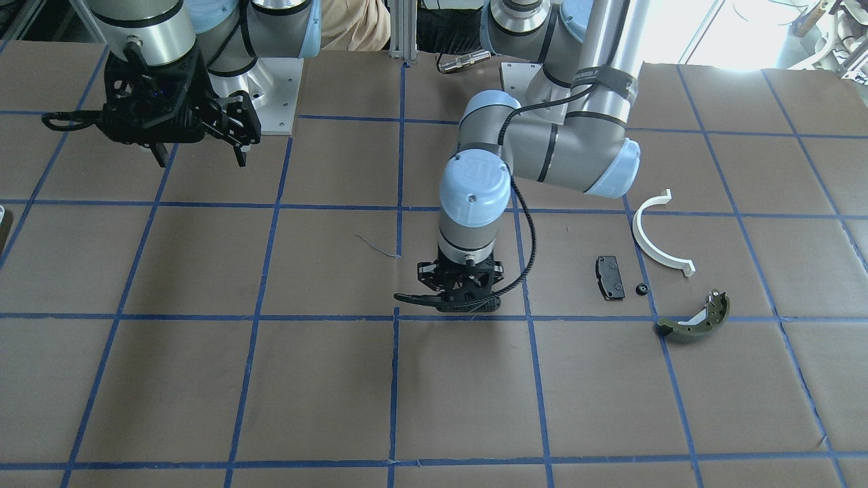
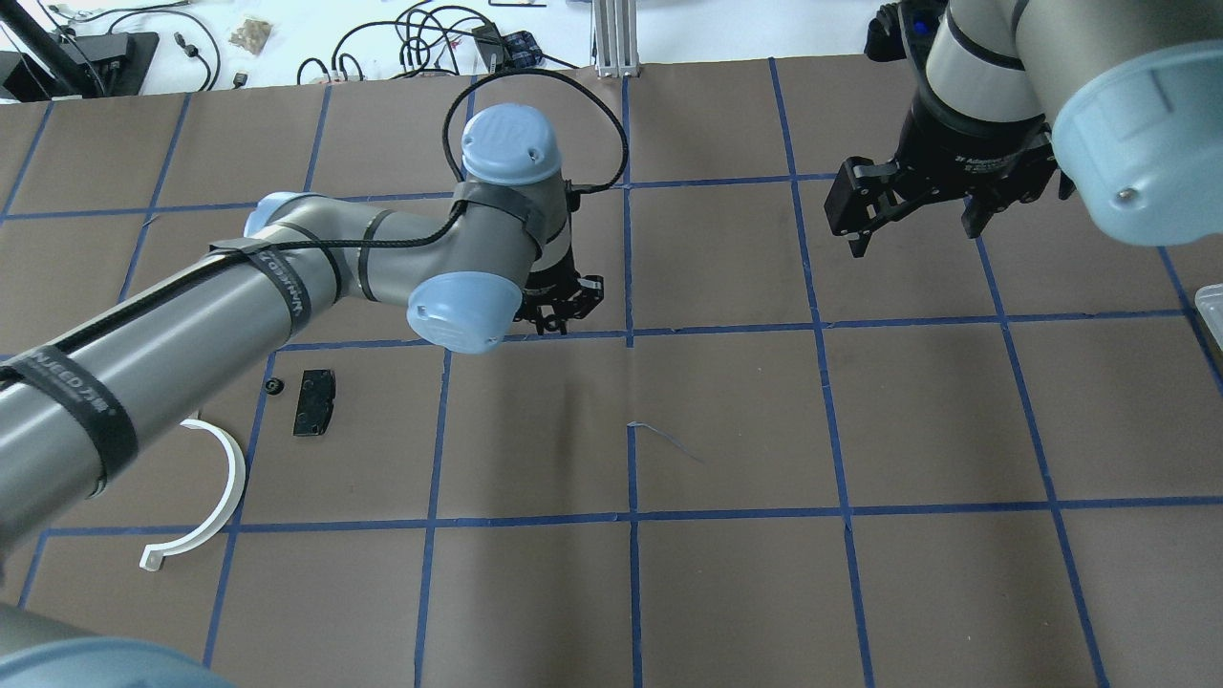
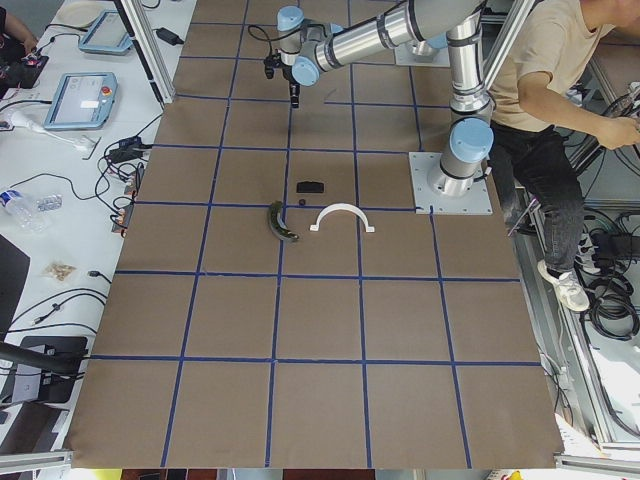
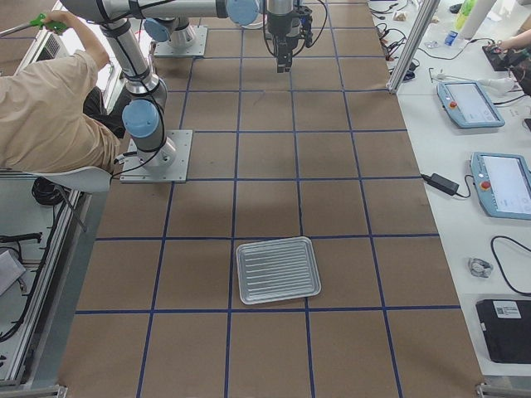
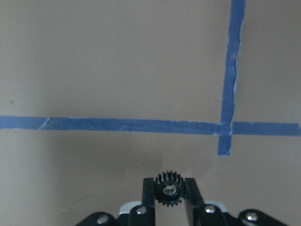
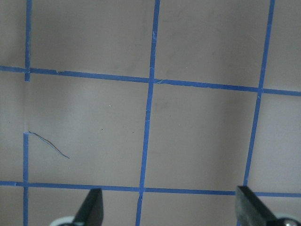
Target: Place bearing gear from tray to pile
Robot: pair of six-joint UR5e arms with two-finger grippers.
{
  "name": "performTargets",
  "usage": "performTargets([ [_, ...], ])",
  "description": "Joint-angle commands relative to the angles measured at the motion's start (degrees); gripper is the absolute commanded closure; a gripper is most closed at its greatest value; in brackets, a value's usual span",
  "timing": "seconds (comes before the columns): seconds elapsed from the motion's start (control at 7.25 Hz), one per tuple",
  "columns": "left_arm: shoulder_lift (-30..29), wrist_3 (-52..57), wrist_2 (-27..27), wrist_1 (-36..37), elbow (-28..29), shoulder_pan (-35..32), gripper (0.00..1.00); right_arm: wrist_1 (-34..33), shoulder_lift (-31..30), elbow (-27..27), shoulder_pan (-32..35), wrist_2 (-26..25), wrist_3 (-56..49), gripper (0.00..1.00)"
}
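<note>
My left gripper (image 1: 461, 306) is shut on a small black bearing gear (image 5: 169, 190), held between its fingertips just above the brown table near a blue tape crossing. It also shows in the overhead view (image 2: 559, 313). The pile lies apart from it, on my left side: a white plastic arc (image 1: 652, 238), a black rectangular pad (image 1: 609, 276), an olive-green brake shoe (image 1: 694, 322) and another small black gear (image 1: 640, 289). In the overhead view the arc (image 2: 225, 476) and pad (image 2: 314, 402) show, and the shoe is hidden by my arm. My right gripper (image 2: 914, 239) is open and empty, raised above the table.
The metal tray (image 4: 278, 270) lies at the table's right end and looks bare. A person in a beige shirt (image 3: 545, 60) sits behind the robot bases. Blue tape lines grid the brown table (image 1: 325, 379). Cables and pendants lie along the far edge (image 2: 430, 38).
</note>
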Motion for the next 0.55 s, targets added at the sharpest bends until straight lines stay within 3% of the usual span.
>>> performTargets([
  [0.0, 4.8, 12.1, 2.8, -5.6, -1.0, 8.9, 1.0, -0.1, -0.2, 0.0, 0.0, 0.1, 0.0, 0.0],
  [0.41, 7.3, 30.3, 4.9, -3.1, -7.6, 21.9, 1.0, 0.0, -0.2, 0.1, 0.0, 0.1, 0.0, 0.0],
])
